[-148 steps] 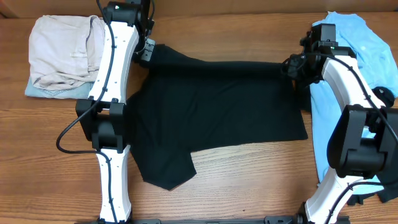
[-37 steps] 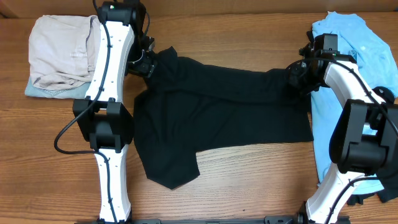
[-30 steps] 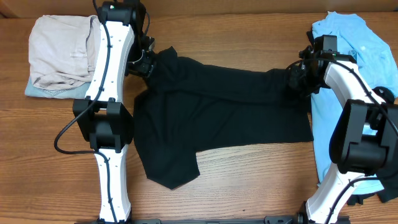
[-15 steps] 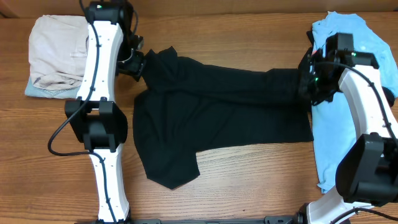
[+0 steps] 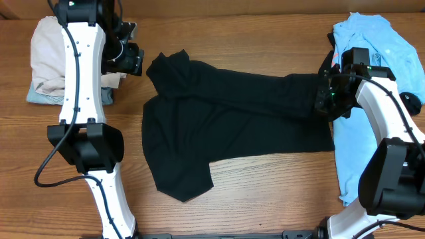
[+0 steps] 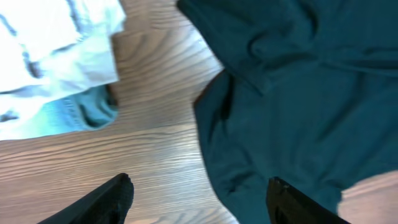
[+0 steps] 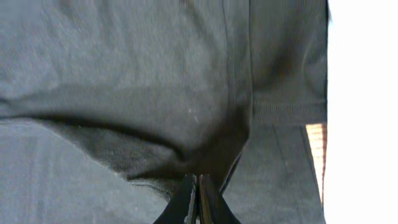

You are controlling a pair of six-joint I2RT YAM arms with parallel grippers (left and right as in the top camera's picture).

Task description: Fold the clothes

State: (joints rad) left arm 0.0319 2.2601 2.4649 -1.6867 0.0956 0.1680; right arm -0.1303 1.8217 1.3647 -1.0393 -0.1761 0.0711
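The black T-shirt (image 5: 232, 119) lies spread on the table, with one sleeve bunched at the far left and another flap (image 5: 182, 179) toward the front. It fills the right half of the left wrist view (image 6: 298, 93). My left gripper (image 5: 131, 58) hangs open just left of the bunched sleeve, apart from it; bare wood shows between its fingertips (image 6: 118, 190). My right gripper (image 5: 323, 101) is shut on gathered cloth at the T-shirt's right end (image 7: 155, 93). The light blue shirt (image 5: 372, 46) lies under the right arm.
A beige garment (image 5: 50, 53) sits on a pale blue denim piece (image 5: 46, 97) at the far left, beside the left arm; both show in the left wrist view (image 6: 50, 50) (image 6: 87, 111). A dark item (image 5: 413, 101) lies at the right edge.
My left gripper has let go of the T-shirt's left sleeve, opened and swung left, away from it. The right gripper stays shut at the right end, shifted slightly.
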